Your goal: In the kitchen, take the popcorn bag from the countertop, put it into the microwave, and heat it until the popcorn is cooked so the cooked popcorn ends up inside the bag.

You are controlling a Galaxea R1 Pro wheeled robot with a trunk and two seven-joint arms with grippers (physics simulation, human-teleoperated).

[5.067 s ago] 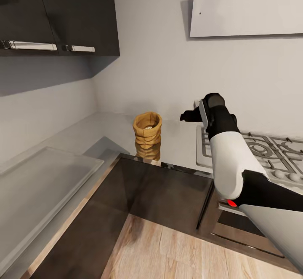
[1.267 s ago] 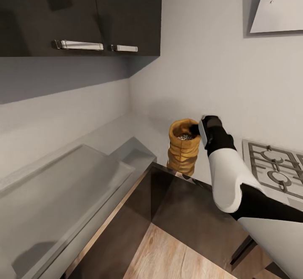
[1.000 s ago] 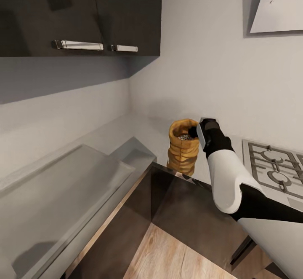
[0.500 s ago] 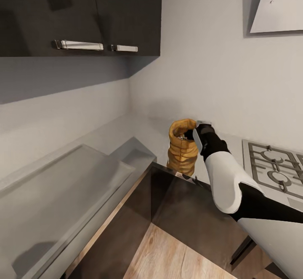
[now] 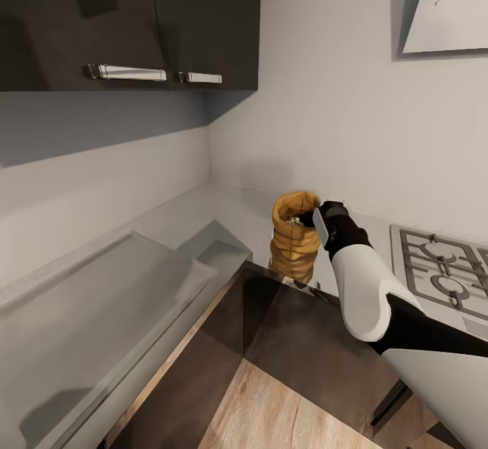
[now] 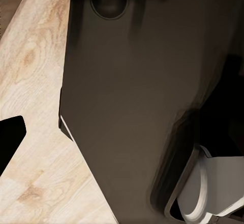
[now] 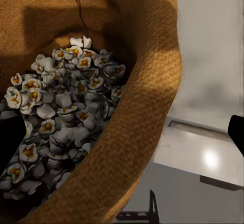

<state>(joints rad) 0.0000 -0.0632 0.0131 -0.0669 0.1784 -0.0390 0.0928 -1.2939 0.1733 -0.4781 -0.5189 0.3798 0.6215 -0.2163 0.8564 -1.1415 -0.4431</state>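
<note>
Centrally in the head view, we note the popcorn bag (image 5: 294, 237) upright on the grey counter (image 5: 203, 218), close to its front edge, with the hob (image 5: 440, 269) at the right of the frame. Our right claw (image 5: 311, 217) sits at the bag's rolled rim: in the right wrist view one finger (image 7: 11, 140) lies inside over the popcorn (image 7: 61, 122), the other (image 7: 236, 132) outside, straddling the rim; whether it pinches we cannot tell. The bag holds a heap of whitish, yellow-centred popcorn. Our left wrist view shows wooden floor (image 6: 30, 82) and a dark cabinet face (image 6: 132, 107).
</note>
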